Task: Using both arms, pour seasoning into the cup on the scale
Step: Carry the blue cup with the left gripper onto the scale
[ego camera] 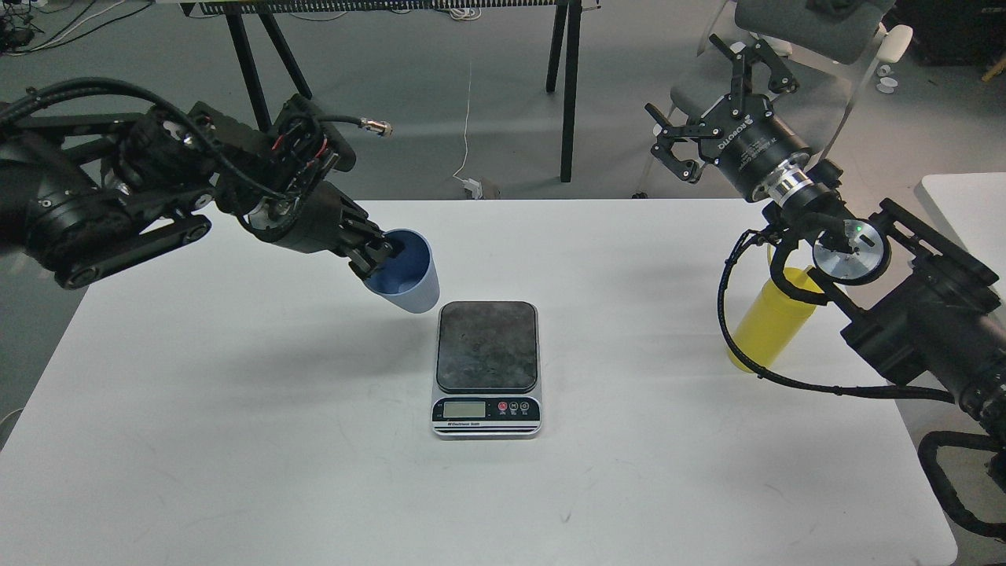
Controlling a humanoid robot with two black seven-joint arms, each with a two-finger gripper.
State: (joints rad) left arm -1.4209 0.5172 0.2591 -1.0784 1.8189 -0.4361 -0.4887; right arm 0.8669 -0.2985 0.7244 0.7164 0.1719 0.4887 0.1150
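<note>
The white table [236,440] lies nearest, its front edge cut off by the frame. One scale [487,368] sits at its middle, dark plate bare, display too small to read.

The left gripper [376,250] is clenched on the rim of the single light blue cup [407,273], one finger inside the mouth and the other outside. The cup hangs tilted above the table, just left of and behind the scale, not touching it. The fingertips are partly buried in the cup's shadowed interior.

The right gripper [719,102] is released, fingers spread wide, raised beyond the table's far right edge and holding nothing. Below it, the right arm's wrist and a looping black cable cover the top of the one yellow seasoning bottle [770,322], so its nozzle and cap are hidden. The bottle stands near the table's right edge, well apart from the scale.

Behind, black trestle legs [567,86] and a grey chair [817,31] stand on the floor.
</note>
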